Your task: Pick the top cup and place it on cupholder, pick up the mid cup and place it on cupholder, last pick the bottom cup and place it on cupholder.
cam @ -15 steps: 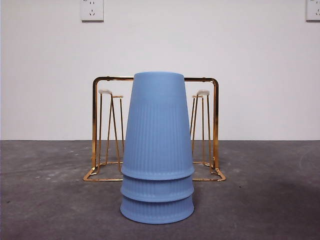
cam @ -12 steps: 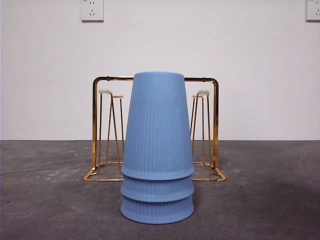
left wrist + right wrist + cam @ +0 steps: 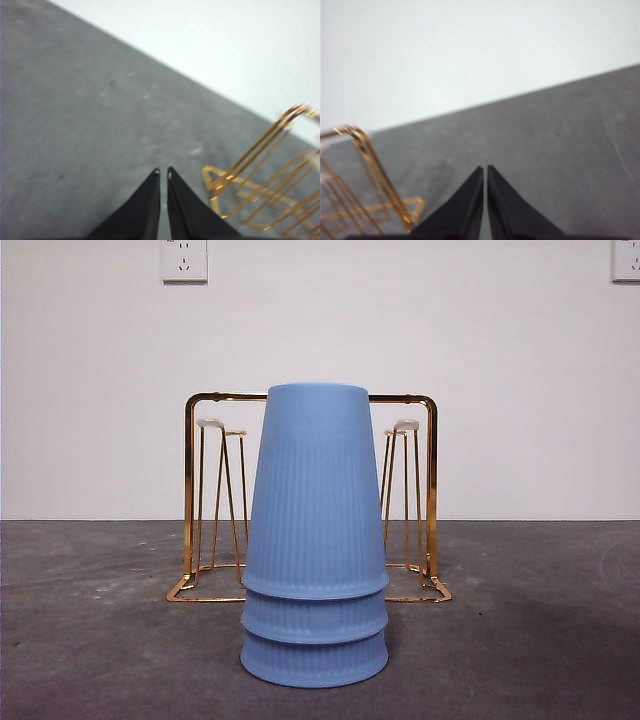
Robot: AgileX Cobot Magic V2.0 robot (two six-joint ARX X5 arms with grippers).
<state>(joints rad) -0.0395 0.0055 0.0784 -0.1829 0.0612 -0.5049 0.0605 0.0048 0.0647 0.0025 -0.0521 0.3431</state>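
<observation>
The left gripper [image 3: 163, 173] has its two black jaws drawn together, tips almost meeting with only a thin slit between them, and it has hold of nothing; it hangs over bare grey table [image 3: 75, 125]. The right gripper [image 3: 485, 169] is likewise closed to a thin slit and empty above the same grey surface. Neither arm shows in the front view.

In the front view, three blue ribbed cups stand upside down, nested in one stack at the centre of the frame. The top cup [image 3: 316, 490] is the tall one that covers the others; the mid cup [image 3: 314, 618] shows only as a band beneath it, and the bottom cup [image 3: 314, 660] shows as the lowest band, resting on the table.

The cupholder [image 3: 190, 490] stands behind the stack, its gold arched frame reaching out on both sides of the cups at mid-frame. White-tipped pegs rise on either side, and none carries a cup. Part of the gold wire also appears at the lower right of the left wrist view and the lower left of the right wrist view.

Two wall sockets [image 3: 184, 259] sit at the upper corners of the front view.
</observation>
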